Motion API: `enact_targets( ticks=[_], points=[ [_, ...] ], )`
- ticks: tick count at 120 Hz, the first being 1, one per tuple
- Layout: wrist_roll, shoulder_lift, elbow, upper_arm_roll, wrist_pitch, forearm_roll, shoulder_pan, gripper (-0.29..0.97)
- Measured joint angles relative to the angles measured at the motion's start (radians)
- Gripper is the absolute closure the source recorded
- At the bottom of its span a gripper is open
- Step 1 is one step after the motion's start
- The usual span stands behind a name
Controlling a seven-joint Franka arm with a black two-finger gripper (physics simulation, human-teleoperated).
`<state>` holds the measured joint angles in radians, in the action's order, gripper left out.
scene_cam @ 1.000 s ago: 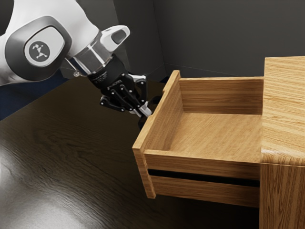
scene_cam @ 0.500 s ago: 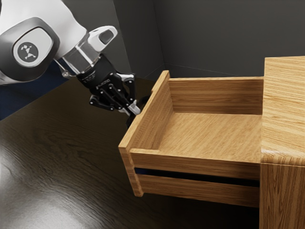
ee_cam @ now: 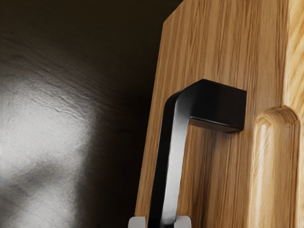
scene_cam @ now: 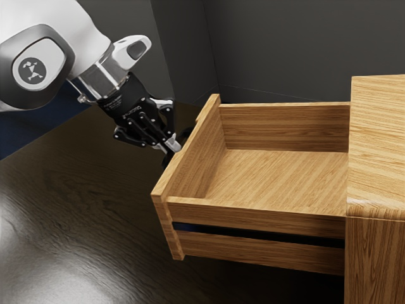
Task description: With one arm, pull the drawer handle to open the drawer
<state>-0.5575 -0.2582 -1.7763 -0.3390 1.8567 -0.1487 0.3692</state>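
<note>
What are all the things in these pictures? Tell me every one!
drawer: one, light oak wood, pulled far out of the cabinet toward the exterior view's left, nothing inside it
drawer handle: one, black, bar-shaped, fixed on the outer face of the drawer front
cabinet: one, light oak wood, at the exterior view's right edge
table: one, dark glossy wood, under and around the drawer
wall: dark grey, behind the cabinet and drawer
robot arm: one, white and grey, coming in from the exterior view's upper left
gripper: one, black, at the drawer front, its two fingers closed on the drawer handle from both sides
</note>
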Motion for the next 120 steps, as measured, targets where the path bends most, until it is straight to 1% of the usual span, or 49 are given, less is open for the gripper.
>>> enact_targets(
  ticks=[17,38,68,76,80,86,97,107,120],
  points=[
    [0.0,-0.001,0.0,0.0,0.0,0.001,0.0,0.78],
    [0.001,-0.001,0.0,0.0,0.0,-0.003,0.0,0.7],
    [0.005,-0.049,0.0,0.0,-0.001,-0.009,0.0,0.61],
    [0.006,-0.059,0.004,0.002,-0.003,-0.009,0.001,0.56],
    [0.007,-0.06,0.011,0.003,-0.009,-0.004,0.001,0.48],
    [0.009,-0.053,0.048,0.007,-0.028,0.013,0.002,0.38],
    [0.01,0.016,0.194,0.021,-0.109,0.064,0.005,0.25],
    [0.011,0.101,0.321,0.053,-0.19,0.097,0.012,0.17],
    [0.012,0.183,0.439,0.064,-0.277,0.118,0.02,0.1]
  ],
)
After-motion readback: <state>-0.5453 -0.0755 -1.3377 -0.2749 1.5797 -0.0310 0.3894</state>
